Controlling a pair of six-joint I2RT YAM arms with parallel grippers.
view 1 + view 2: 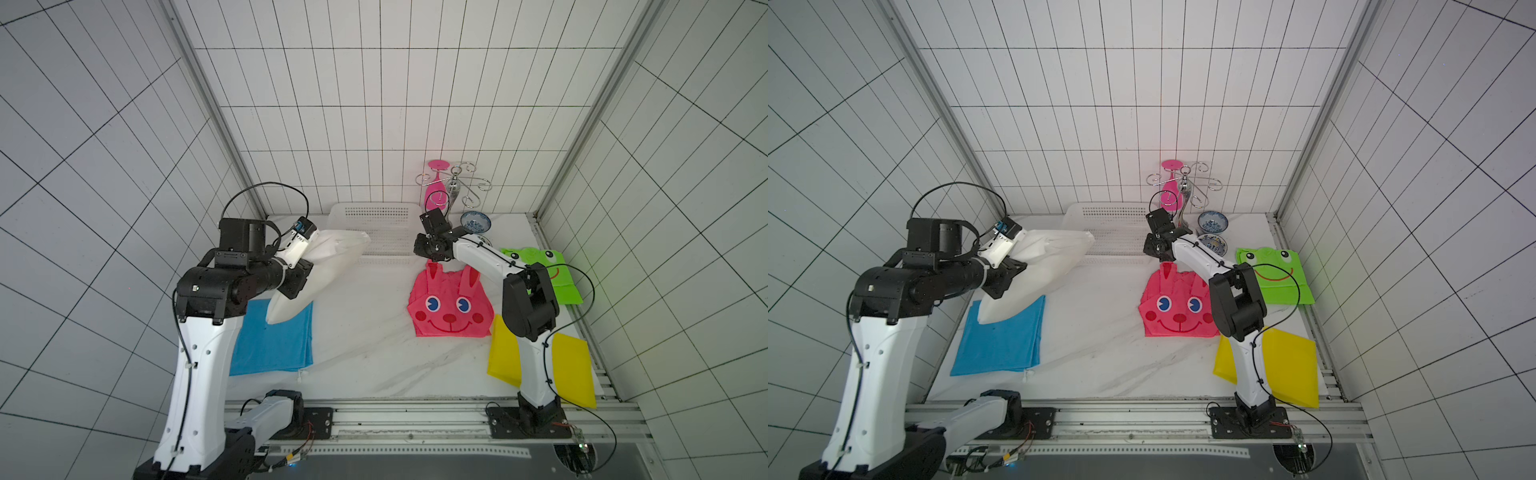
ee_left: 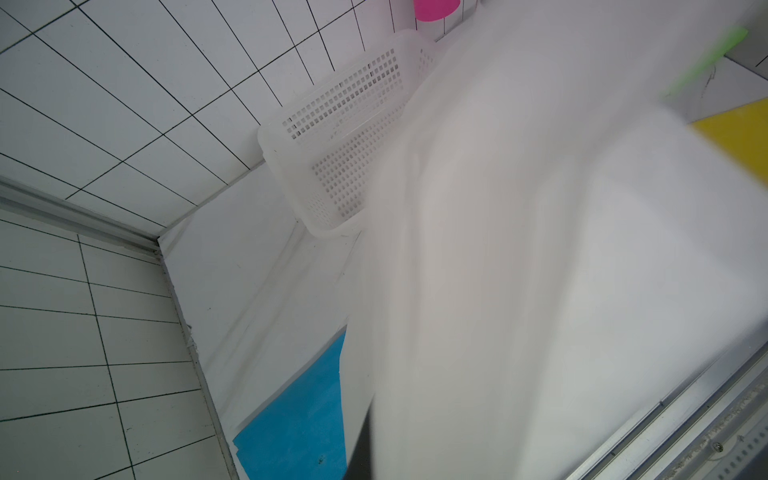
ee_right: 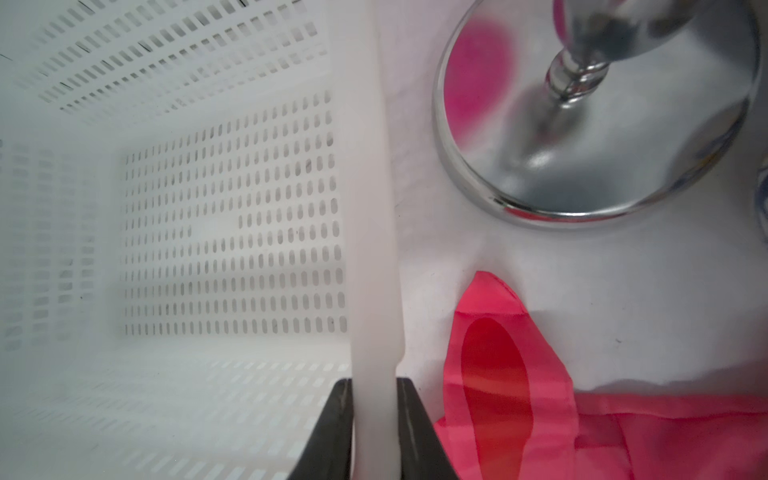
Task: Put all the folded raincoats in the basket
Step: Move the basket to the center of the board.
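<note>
**Operator:** Report task progress.

**Technician:** Pickup is complete and placement is outstanding. The left gripper point(image 1: 303, 272) is clamped narrow on the white folded raincoat point(image 1: 332, 259). The raincoat hangs clear of the white marbled tabletop point(image 1: 365, 353) at the left of the scene.

**Operator:** Where is it relative to the target?

**Technician:** The shallow rectangular white plastic basket point(image 1: 376, 206) with perforated walls stands at the far centre, against the back wall. In both top views the raincoat's far end overlaps the basket's left rim. Its near end hangs above a flat blue folded raincoat point(image 1: 274, 345). The right wrist view shows nothing inside the basket.

**Operator:** What is the right arm doing?

**Technician:** The right gripper point(image 3: 374, 386) has its jaws pressed against both sides of the basket's right rim. I judge that it is steadying the basket.

**Operator:** Which steps remain?

**Technician:** Carry the raincoat right and far until it is fully over the opening, then lower and release it. The pink rabbit-face raincoat point(image 1: 449, 307) lies just near of the right gripper and plays no part in this.
</note>
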